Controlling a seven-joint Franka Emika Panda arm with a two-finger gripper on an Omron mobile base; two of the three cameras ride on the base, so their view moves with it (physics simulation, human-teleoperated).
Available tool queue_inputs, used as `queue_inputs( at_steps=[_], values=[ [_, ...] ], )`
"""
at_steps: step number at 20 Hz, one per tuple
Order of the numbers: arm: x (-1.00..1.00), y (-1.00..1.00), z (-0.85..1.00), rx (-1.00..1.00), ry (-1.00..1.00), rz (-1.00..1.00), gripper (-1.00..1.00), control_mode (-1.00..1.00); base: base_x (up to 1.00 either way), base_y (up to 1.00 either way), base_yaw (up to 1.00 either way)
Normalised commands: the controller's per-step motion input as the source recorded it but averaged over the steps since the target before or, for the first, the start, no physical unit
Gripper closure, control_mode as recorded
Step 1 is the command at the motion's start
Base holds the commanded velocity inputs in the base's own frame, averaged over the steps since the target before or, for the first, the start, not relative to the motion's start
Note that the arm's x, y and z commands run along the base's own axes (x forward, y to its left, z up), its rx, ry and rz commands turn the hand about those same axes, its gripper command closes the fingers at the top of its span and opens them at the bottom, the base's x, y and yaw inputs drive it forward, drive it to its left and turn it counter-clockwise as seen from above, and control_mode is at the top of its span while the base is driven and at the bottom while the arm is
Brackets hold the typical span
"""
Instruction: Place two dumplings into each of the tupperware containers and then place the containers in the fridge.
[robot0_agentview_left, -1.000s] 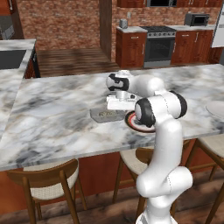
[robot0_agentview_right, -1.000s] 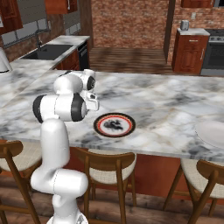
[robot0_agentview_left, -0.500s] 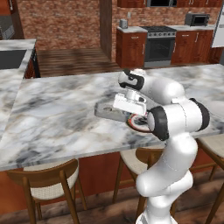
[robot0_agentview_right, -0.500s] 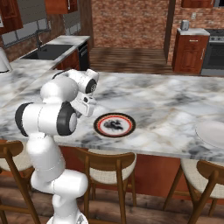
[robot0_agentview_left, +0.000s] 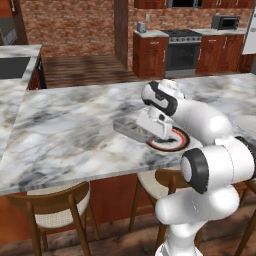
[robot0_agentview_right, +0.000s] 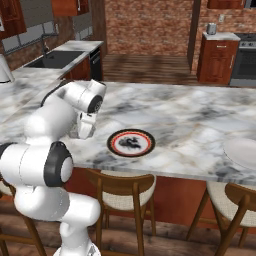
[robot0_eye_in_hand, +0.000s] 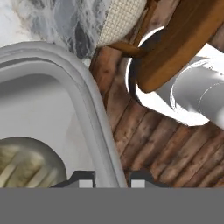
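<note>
Now end effector (robot0_eye_in_hand: 112, 178) pinching tupperware container (robot0_eye_in_hand: 94, 113) rim (dumpling (robot0_eye_in_hand: 26, 162) inside)

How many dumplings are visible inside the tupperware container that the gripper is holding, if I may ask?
1: a dumpling lies inside the tupperware container, beside the rim pinched by the gripper. Most of the tub is out of frame, so others may be hidden.

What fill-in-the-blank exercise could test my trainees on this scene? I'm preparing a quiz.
The gripper is shut on the ___ of the tupperware container. Inside that container lies one visible ___. The round white plate has a ___ edge.
Missing words: rim; dumpling; black.
</note>
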Motion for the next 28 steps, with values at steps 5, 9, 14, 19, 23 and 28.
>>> queue_inputs(
  at_steps=[5, 9, 14, 19, 23, 28],
  values=[
    [-0.27, 0.08, 0.23, -0.2, 0.08, -0.48, 1.0, -1.0, 0.0, 0.0, 0.0],
    [-0.16, 0.25, 0.52, -0.21, 0.13, -0.37, 1.0, -1.0, 0.0, 0.0, 0.0],
    [-0.43, 0.28, 0.67, -0.11, 0.11, -0.15, 1.0, -1.0, 0.0, 0.0, 0.0],
    [-0.64, -0.03, 0.3, 0.0, 0.07, -0.01, 1.0, -1.0, 0.0, 0.0, 0.0],
    [-0.58, -0.29, 0.08, -0.01, 0.01, -0.04, 1.0, -1.0, 0.0, 0.0, 0.0],
    [-0.21, -0.29, 0.06, -0.04, 0.0, -0.09, 1.0, -1.0, 0.0, 0.0, 0.0]
  ],
)
